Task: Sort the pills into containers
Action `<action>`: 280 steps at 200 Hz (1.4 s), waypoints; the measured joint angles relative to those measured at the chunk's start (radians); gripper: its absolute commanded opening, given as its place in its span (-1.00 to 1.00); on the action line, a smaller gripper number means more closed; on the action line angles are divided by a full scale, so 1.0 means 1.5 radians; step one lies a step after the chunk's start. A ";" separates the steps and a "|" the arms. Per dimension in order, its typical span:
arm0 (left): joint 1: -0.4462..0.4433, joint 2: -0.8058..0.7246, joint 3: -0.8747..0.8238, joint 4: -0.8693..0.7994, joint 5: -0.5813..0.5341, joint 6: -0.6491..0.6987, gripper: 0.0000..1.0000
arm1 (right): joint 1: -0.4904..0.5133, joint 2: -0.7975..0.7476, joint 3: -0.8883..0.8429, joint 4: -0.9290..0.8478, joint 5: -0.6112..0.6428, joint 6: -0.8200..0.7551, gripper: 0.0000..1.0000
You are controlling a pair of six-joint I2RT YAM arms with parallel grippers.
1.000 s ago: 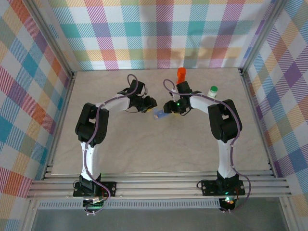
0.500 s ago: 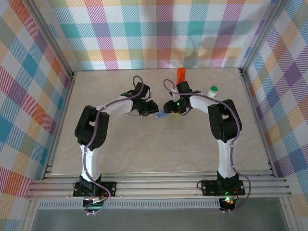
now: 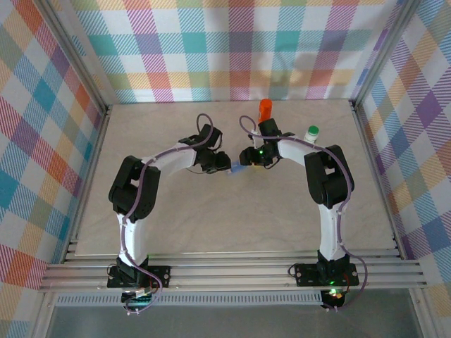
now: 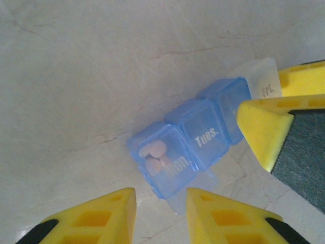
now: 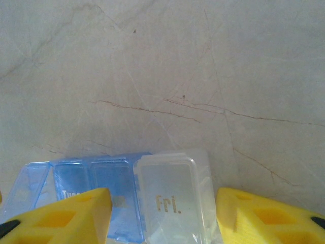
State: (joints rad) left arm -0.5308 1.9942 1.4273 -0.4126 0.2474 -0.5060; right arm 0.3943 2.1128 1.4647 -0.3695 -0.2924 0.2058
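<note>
The flat blue box [image 3: 236,169] lies mid-table between both grippers. In the left wrist view its "Mon." cell [image 4: 161,163] holds pink pills [image 4: 154,151], with "Tues." [image 4: 204,133] beside it and a clear "Fri." cell [image 4: 261,81] at the far end. My left gripper [image 4: 161,216] is open just short of the Mon. end. My right gripper [image 5: 162,223] is open, with the clear Fri. cell [image 5: 172,195] between its yellow fingers [image 5: 76,216]. The orange bottle [image 3: 266,109] and the green-capped bottle [image 3: 311,133] stand at the back right.
The marble tabletop [image 3: 232,218] is walled by checked panels on three sides. An aluminium rail [image 3: 232,271] runs along the near edge by the arm bases. The right gripper's yellow finger [image 4: 264,132] is at the box's Fri. end in the left wrist view.
My left gripper has slid toward the near edge, closing in on the blue box's Mon. end. The right arm and the box have stayed put.
</note>
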 measured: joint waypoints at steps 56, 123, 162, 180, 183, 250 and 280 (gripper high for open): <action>-0.012 0.017 0.000 0.000 -0.004 -0.009 -0.30 | 0.000 0.000 0.000 -0.001 0.000 0.000 0.13; -0.003 0.003 -0.035 0.047 -0.001 -0.045 -0.29 | 0.000 0.001 0.001 -0.002 0.000 0.000 0.13; -0.003 -0.109 -0.091 0.070 -0.027 -0.066 -0.03 | 0.000 0.003 0.003 -0.002 -0.002 0.000 0.13; 0.000 -0.151 -0.100 0.086 -0.056 -0.084 0.17 | 0.000 0.003 0.004 -0.004 -0.002 0.000 0.14; 0.002 -0.154 -0.099 0.088 -0.057 -0.091 0.18 | 0.000 0.003 0.004 -0.004 -0.002 -0.001 0.13; 0.051 -0.025 -0.079 0.108 -0.033 -0.195 0.23 | 0.000 0.004 0.005 -0.007 -0.002 -0.001 0.13; 0.050 -0.013 -0.080 0.126 -0.015 -0.230 0.15 | 0.000 0.004 0.005 -0.007 -0.002 -0.001 0.13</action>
State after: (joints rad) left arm -0.4564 1.9739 1.3079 -0.2230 0.2245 -0.8513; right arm 0.3939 2.1181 1.4727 -0.3794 -0.2958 0.2047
